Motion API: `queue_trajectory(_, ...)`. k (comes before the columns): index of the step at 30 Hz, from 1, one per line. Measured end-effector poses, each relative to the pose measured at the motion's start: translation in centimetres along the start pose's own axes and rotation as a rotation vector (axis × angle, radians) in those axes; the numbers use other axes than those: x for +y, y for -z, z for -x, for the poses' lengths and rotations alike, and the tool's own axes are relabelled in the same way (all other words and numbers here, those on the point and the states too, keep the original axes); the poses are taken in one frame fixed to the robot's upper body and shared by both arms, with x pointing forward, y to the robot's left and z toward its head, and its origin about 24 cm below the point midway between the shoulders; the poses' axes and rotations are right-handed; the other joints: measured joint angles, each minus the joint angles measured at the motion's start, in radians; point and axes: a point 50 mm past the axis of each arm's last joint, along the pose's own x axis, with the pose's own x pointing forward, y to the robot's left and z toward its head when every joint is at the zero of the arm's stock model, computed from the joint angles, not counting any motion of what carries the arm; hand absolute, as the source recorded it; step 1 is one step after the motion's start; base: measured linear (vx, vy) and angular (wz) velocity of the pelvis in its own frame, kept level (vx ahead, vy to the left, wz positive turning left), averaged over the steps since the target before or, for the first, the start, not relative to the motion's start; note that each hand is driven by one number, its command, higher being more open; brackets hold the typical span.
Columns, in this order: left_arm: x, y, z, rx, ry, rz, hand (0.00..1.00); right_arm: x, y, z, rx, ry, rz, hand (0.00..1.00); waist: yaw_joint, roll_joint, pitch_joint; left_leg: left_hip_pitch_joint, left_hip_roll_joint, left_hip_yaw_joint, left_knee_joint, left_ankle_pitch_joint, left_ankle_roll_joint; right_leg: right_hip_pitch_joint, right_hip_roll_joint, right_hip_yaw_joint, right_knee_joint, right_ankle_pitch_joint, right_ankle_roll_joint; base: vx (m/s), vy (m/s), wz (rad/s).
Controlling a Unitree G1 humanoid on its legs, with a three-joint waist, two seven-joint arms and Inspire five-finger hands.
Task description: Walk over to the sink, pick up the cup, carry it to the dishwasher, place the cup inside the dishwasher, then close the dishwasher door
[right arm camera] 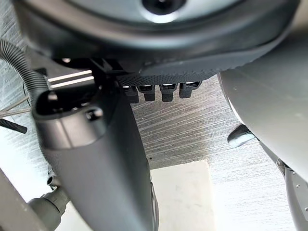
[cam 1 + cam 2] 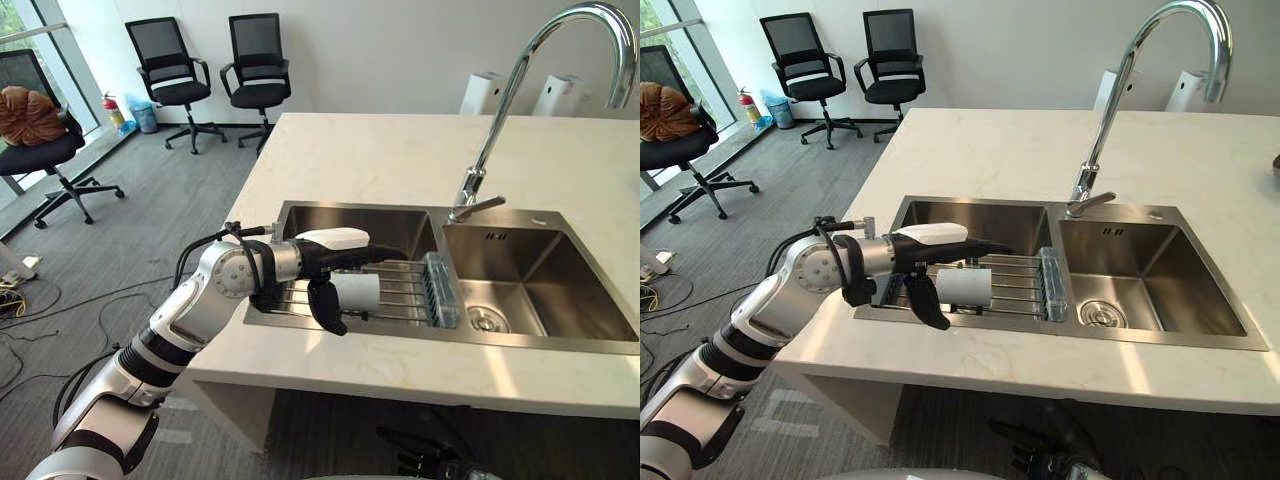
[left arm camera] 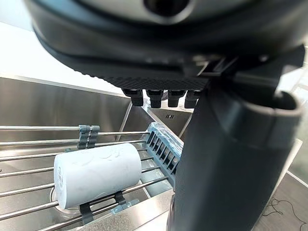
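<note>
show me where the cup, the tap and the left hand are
cup (image 2: 362,292), left eye view, middle of its white side
tap (image 2: 498,120), left eye view, on its rising neck
left hand (image 2: 312,264), left eye view, on the dark palm

We are finding the cup (image 2: 358,292) lying on its side on the rack (image 2: 402,287) spanning the left basin of the sink (image 2: 560,346), our left hand (image 2: 316,265) hanging just above it, and the faucet (image 2: 500,120) standing behind the divider
</note>
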Motion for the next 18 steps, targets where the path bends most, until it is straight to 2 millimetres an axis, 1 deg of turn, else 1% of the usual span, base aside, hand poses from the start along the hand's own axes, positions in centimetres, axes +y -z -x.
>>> queue_trajectory(4,-0.8,0.0,-1.1,0.004,-0.026,0.003,1.00,-0.1,0.1,0.0,0.007,0.011,-0.016,1.00,0.000,-0.002,0.001,-0.001,0.001,0.011,0.000,0.002,0.001,0.001,0.003,0.011,-0.013,0.012,0.000,0.04,0.007,-0.09)
queue_trajectory(9,-1.7,0.6,-2.6,0.025,-0.075,0.056,1.00,0.0,0.2,-0.1,0.009,0.022,-0.016,1.00,-0.004,-0.003,0.002,0.002,0.009,0.034,0.000,0.003,0.000,-0.004,0.013,0.032,-0.023,0.022,-0.004,0.01,-0.003,-0.14)
queue_trajectory(14,-2.0,1.0,-3.3,0.038,-0.126,0.088,1.00,0.0,0.2,-0.1,0.010,0.027,-0.018,1.00,-0.004,-0.003,0.002,0.000,0.016,0.052,-0.001,0.004,-0.002,-0.018,0.019,0.052,-0.023,0.030,-0.008,-0.02,0.001,-0.11)
queue_trajectory(18,-2.5,1.5,-3.8,0.072,-0.118,0.088,1.00,0.1,0.1,-0.1,0.013,0.027,-0.010,1.00,-0.005,-0.005,0.002,-0.001,0.016,0.066,-0.001,0.005,-0.002,-0.031,0.020,0.066,-0.025,0.036,-0.007,-0.02,0.013,-0.10)
